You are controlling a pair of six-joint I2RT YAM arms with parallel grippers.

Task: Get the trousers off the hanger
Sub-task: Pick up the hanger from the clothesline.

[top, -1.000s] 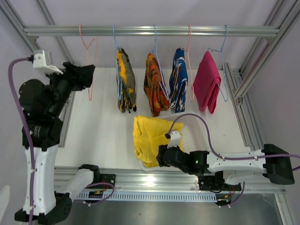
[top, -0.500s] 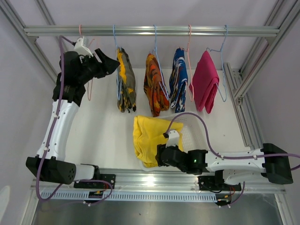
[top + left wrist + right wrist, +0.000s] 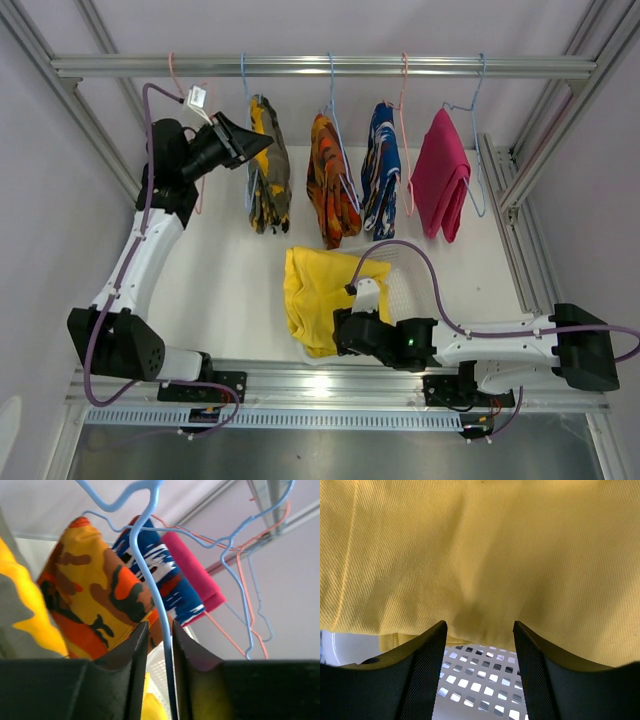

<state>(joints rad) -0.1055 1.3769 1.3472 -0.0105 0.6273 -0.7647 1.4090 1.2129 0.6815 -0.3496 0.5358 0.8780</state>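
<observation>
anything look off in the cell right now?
Only the yellow trousers: they lie crumpled on top of the white basket and hide most of it, unlike the neatly folded pairs on the rail. Whether they overhang the basket's edge can't be told. Nothing looks torn or dropped.

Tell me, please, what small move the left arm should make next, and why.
Probably close the left fingers fully on the blue hanger wire. The wire runs between them with a small gap on either side, so it is not yet pinched. A firm hold there should steady the hanger by the camouflage trousers before anything is pulled off.
</observation>
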